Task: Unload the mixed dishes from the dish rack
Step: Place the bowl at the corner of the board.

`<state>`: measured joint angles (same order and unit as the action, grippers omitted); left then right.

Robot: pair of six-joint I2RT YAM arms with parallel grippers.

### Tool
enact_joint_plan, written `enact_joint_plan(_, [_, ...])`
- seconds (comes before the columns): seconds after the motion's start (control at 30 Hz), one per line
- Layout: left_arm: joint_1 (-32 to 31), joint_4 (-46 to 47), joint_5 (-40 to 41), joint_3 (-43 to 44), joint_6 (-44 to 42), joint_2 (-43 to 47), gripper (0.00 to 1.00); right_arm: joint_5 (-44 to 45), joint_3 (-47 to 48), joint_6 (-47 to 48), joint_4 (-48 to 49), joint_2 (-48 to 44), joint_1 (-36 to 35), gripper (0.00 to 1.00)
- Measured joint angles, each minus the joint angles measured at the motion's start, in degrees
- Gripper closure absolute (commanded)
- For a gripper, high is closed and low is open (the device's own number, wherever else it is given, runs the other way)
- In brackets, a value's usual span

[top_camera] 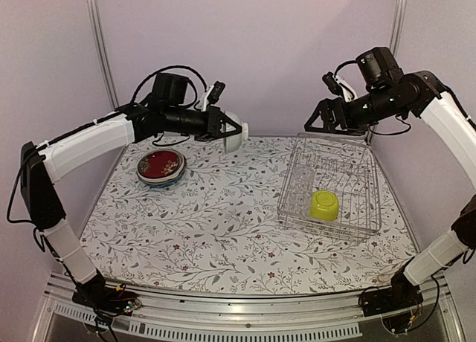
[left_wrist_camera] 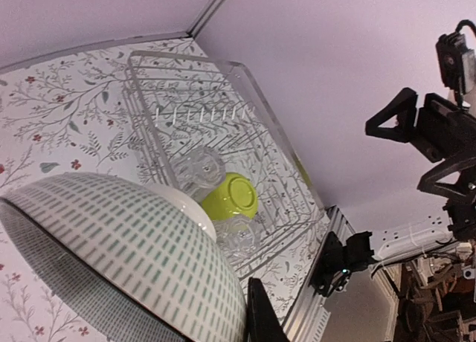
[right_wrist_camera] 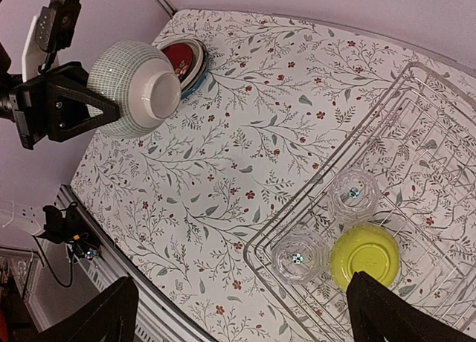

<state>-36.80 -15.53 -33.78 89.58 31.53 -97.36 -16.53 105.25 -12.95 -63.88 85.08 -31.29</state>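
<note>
Two glasses (right_wrist_camera: 354, 195) and a lime bowl (top_camera: 324, 205) sit in the rack (top_camera: 349, 167), frame right; left claw (top_camera: 226, 132) grips a whitish bowl (right_wrist_camera: 134, 89), right claw (top_camera: 311, 123) gapes wide.

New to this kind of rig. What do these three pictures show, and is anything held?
Two robot arms are bolted at the near edge of a table. One picture looks down from behind them; the other two come from wrist cameras. The left gripper is shut on a small whitish bowl, in the air. The right gripper is open and empty, raised by the dish rack. The rack holds an upturned lime-green bowl and two clear glasses. Stacked plates, red floral plate on top, sit on the table.
</note>
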Motion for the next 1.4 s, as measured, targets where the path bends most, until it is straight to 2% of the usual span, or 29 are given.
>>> enact_joint_plan(0.23, [1.44,-23.30,17.97,3.04,-6.64,0.59,1.00,2.95,-3.48,0.85,-0.11,-2.03,0.74,0.01])
enact_joint_plan(0.47, [9.31,-33.35,33.40,-6.01,-4.87,6.56,1.00,4.81,-7.08,1.27,0.52,-3.72,1.09,0.01])
enact_joint_plan(0.63, [13.88,-37.59,41.99,-8.81,-2.69,7.54,1.00,5.44,-9.03,1.68,0.70,-3.76,1.20,0.01])
enact_joint_plan(0.9, [17.97,-39.26,48.00,-13.55,-0.17,3.82,1.00,5.62,-11.72,2.14,0.94,-3.76,1.33,0.01])
enact_joint_plan(1.13, [21.53,-38.97,48.70,-16.44,0.22,1.75,1.00,7.02,-13.11,2.62,0.83,-3.76,1.36,0.01])
enact_joint_plan(1.4, [22.47,-37.55,48.85,-16.46,-0.02,-2.29,1.00,7.87,-14.51,2.75,0.50,-3.76,1.36,0.01])
